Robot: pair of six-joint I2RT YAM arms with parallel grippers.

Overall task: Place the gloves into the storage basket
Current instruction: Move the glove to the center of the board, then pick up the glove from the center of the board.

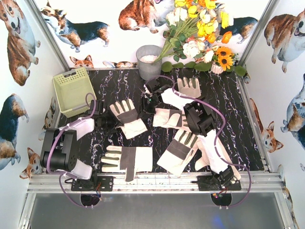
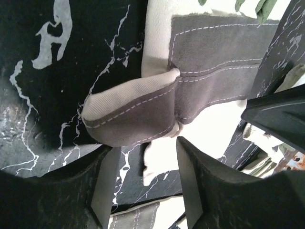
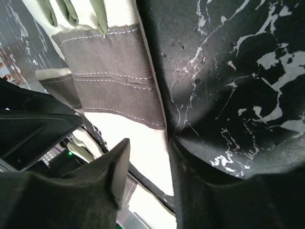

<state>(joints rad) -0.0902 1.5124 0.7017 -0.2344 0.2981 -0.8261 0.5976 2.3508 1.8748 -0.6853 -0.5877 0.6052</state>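
Observation:
Several cream gloves with grey patches lie on the black marbled table. The pale green storage basket (image 1: 72, 89) stands at the back left and looks empty. My left gripper (image 1: 108, 122) is open, low over the table, next to the glove (image 1: 127, 117) at centre left. In the left wrist view (image 2: 147, 148) that glove's thumb (image 2: 133, 117) lies just ahead of the open fingers. My right gripper (image 1: 151, 98) is open at the same glove's right edge. In the right wrist view (image 3: 150, 145) its fingers straddle that glove's white cuff (image 3: 143, 152).
A round grey bucket (image 1: 149, 60) and a bunch of artificial flowers (image 1: 200, 33) stand at the back. More gloves lie at the front (image 1: 125, 160), the front centre (image 1: 178, 150), the centre (image 1: 167, 117) and under the right arm (image 1: 212, 150). Printed walls close in both sides.

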